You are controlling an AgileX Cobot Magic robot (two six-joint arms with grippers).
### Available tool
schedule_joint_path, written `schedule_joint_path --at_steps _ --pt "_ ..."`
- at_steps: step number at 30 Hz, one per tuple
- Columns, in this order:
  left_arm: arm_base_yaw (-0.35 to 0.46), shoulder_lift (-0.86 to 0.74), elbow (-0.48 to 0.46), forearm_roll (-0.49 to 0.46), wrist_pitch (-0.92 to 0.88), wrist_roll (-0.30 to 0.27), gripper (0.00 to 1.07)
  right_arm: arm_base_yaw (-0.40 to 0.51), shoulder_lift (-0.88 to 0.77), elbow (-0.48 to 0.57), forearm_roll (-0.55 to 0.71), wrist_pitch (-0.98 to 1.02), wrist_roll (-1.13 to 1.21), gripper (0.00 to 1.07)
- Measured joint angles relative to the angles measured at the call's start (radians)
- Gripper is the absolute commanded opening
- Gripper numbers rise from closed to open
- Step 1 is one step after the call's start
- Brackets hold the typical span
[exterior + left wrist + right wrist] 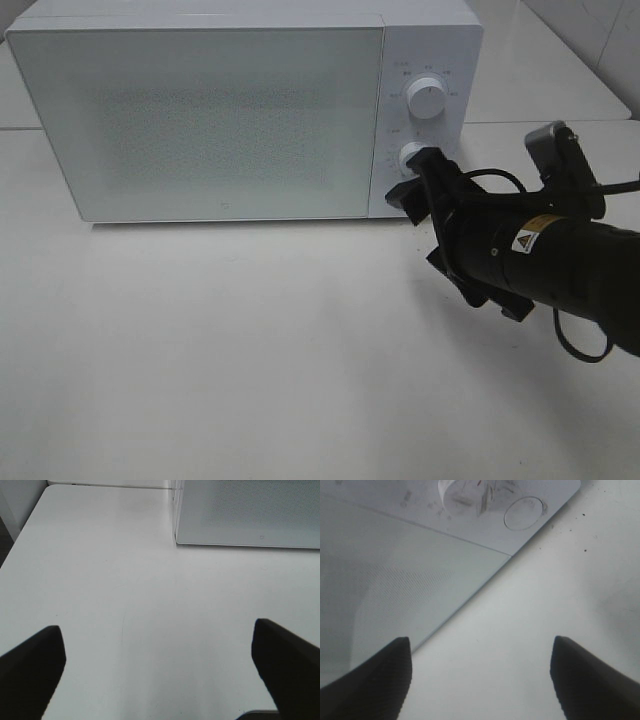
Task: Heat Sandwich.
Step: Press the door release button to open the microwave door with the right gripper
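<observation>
Black and bulky, the right arm [545, 262] is reaching in from the right edge of the exterior view and angling toward the microwave [250, 12]. The right gripper [418, 188] is hanging near the lower knob [411, 156], its fingers [375, 682] standing wide apart with nothing between them. The left gripper [160, 672] is hovering over the table [250, 350] off the microwave's left front corner, its fingers likewise spread around nothing. A triangular warning sticker [522, 241] is showing on the right arm. The marks ringing the lower knob and the upper knob [428, 100] are too small to read. The frosted door [200, 120] is sitting shut and hiding the inside, so where the sandwich is lying cannot be told. White tabletop is stretching open from the door to the near edge.
</observation>
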State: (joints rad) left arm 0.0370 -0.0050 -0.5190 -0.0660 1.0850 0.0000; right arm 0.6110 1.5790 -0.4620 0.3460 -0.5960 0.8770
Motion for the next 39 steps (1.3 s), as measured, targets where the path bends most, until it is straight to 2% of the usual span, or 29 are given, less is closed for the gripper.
schedule_joint_path --at_steps 1,4,5,7,14,19,24,32,39 --pt "0.0 0.0 0.0 0.0 0.0 0.0 0.96 0.0 -0.034 -0.013 0.0 0.099 -0.105 0.76" --pt "0.0 0.0 0.0 0.0 0.0 0.0 0.96 0.0 -0.064 -0.034 0.0 0.185 -0.212 0.76" --pt "0.0 0.0 0.0 0.0 0.0 0.0 0.96 0.0 -0.089 -0.061 0.0 0.281 -0.326 0.76" --pt "0.0 0.0 0.0 0.0 0.0 0.0 0.96 0.0 -0.1 -0.073 0.0 0.32 -0.38 0.76" --pt "0.0 0.0 0.0 0.0 0.0 0.0 0.96 0.0 -0.146 -0.157 -0.012 0.67 -0.679 0.76" --pt "0.0 0.0 0.0 0.0 0.0 0.0 0.96 0.0 -0.168 -0.182 -0.067 0.846 -0.76 0.76" --pt "0.0 0.0 0.0 0.0 0.0 0.0 0.96 0.0 -0.212 -0.192 -0.14 0.937 -0.768 0.76" --pt "0.0 0.0 0.0 0.0 0.0 0.0 0.96 0.0 -0.404 -0.195 -0.25 1.124 -0.769 0.76" --pt "0.0 0.0 0.0 0.0 0.0 0.0 0.96 0.0 -0.557 -0.195 -0.293 1.255 -0.769 0.76"
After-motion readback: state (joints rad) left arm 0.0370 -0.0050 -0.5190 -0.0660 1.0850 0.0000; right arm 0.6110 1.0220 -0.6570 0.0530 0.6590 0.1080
